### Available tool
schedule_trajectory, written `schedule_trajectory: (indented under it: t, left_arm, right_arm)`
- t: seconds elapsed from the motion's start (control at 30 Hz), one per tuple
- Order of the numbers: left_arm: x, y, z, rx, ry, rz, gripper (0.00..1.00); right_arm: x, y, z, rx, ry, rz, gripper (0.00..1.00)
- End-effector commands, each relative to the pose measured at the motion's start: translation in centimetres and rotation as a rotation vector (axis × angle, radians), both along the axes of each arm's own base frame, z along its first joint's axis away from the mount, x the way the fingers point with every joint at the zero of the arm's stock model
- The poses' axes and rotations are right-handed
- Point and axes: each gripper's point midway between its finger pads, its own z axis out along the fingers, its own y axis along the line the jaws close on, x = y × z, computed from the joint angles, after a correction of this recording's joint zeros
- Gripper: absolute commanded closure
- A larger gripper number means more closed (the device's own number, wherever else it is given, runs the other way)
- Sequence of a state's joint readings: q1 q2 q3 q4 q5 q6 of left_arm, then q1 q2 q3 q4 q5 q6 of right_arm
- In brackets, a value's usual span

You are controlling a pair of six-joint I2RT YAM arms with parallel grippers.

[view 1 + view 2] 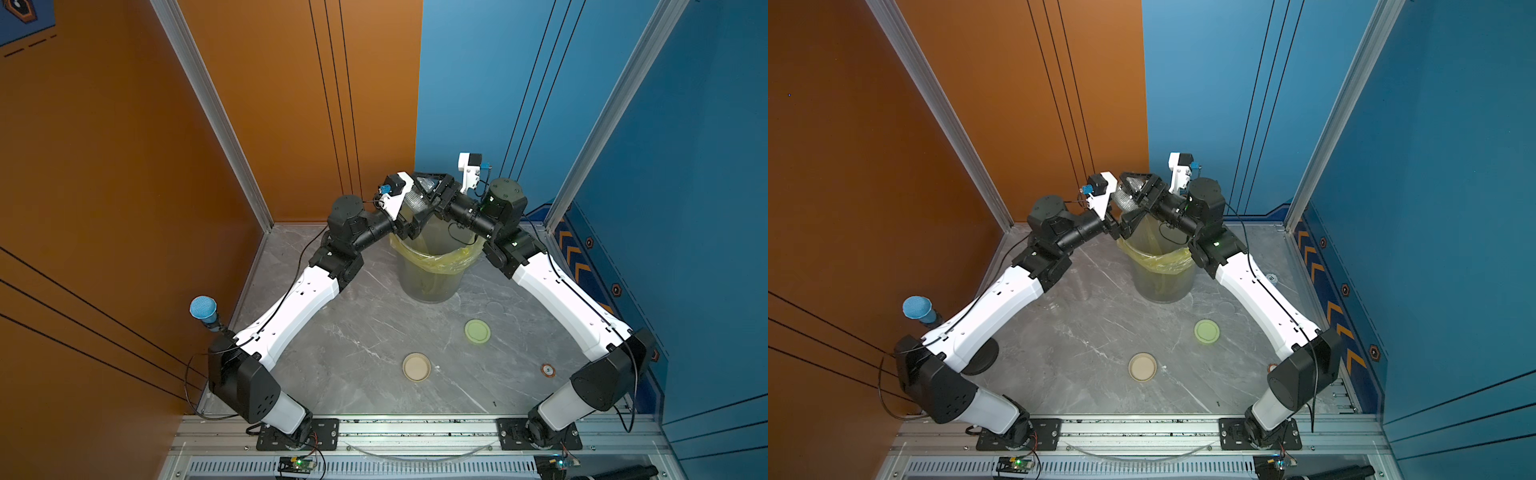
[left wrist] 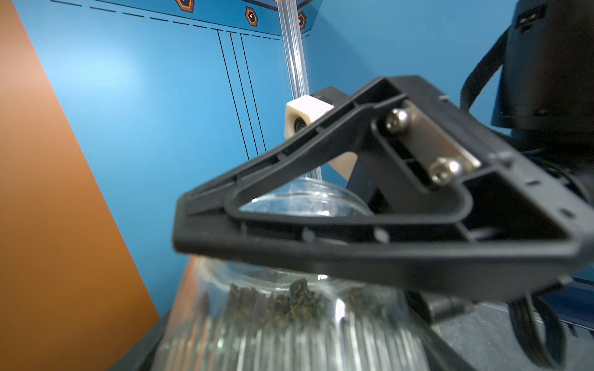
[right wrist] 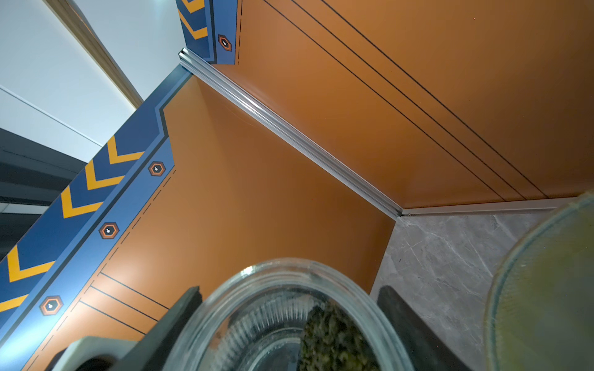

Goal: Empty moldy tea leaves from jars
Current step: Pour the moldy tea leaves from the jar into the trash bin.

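My left claw (image 1: pixel 409 225) and right claw (image 3: pixel 289 298) both pinch 1 clear ribbed cylindrical jar (image 1: pixel 417 200), dark greenish tea leaves (image 2: pixel 289 302) inside, tilted above the grey round bin (image 1: pixel 432 289) with its yellow bag (image 1: pixel 440 261) on the grey marbled tabletop (image 1: pixel 365 328), between an orange wall panel (image 1: pixel 124 166) and a blue wall panel (image 1: pixel 469 104), with a beige round lid (image 1: pixel 416 366) and a pale green round lid (image 1: pixel 477 331) lying loose.

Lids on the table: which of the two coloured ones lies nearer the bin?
The pale green lid: it lies closer to the yellow-bagged bin than the beige lid does.
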State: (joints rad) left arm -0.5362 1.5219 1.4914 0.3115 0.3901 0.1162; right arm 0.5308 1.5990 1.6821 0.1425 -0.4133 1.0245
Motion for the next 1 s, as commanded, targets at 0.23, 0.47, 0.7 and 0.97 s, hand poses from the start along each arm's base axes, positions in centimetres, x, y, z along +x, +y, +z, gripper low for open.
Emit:
schedule_trajectory:
  t: [0.23,0.47,0.7,0.97]
  left_arm:
    - [-2.1,0.3,2.0,-0.015,-0.098,-0.034,0.42]
    - [-2.6,1.1,2.2,-0.042,-0.161,-0.057,0.01]
    - [-3.1,1.7,2.7,-0.095,-0.211,-0.080,0.02]
    - [-2.4,2.6,2.8,-0.212,-0.248,-0.101,0.02]
  right_arm:
    - [-0.7,1.0,0.9,0.003,-0.021,0.027,0.54]
    - [-0.6,0.6,1.9,0.051,-0.011,0.046,0.58]
    - [-0.4,0.6,2.8,0.116,0.004,0.086,0.59]
    - [-0.6,0.5,4.0,0.177,0.015,0.124,0.60]
